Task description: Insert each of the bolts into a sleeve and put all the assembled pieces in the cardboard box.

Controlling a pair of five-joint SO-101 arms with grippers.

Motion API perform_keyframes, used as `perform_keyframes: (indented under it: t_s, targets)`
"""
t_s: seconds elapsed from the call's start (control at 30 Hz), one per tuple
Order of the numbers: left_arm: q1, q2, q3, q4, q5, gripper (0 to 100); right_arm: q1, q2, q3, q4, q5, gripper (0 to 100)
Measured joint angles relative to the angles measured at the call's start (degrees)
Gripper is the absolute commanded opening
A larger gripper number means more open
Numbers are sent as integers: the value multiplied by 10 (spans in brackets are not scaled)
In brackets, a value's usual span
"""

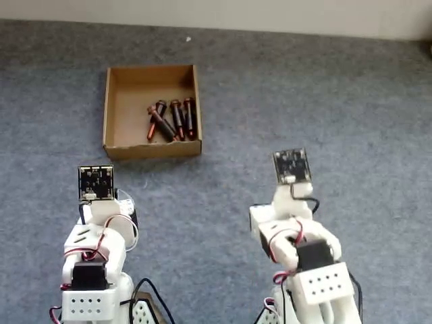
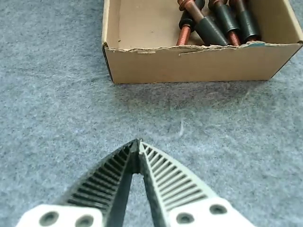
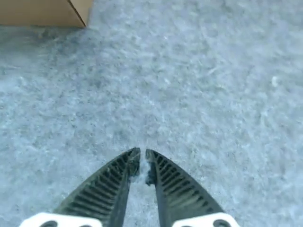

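The cardboard box (image 1: 119, 139) stands on the grey carpet at the back left. Inside it lie several copper bolts in black sleeves (image 1: 172, 119), bunched at its right side. The left wrist view looks at the box (image 2: 189, 64) from the front, with the assembled pieces (image 2: 215, 23) over its wall. My left gripper (image 2: 138, 144) is shut and empty, a short way in front of the box. My right gripper (image 3: 143, 156) hovers over bare carpet, its fingertips nearly touching with nothing between them. A corner of the box (image 3: 47, 12) lies far off from it.
Both arms sit folded near the front edge, the left arm (image 1: 94, 236) in front of the box and the right arm (image 1: 297, 236) to its right. Grey carpet (image 1: 304, 101) spreads open behind and between them.
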Motion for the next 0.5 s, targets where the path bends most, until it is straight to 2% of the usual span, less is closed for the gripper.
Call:
perform_keyframes:
  t_s: [0.5]
  targets:
    - [0,0,0,0,0,7,1,-296,206,0,0,12]
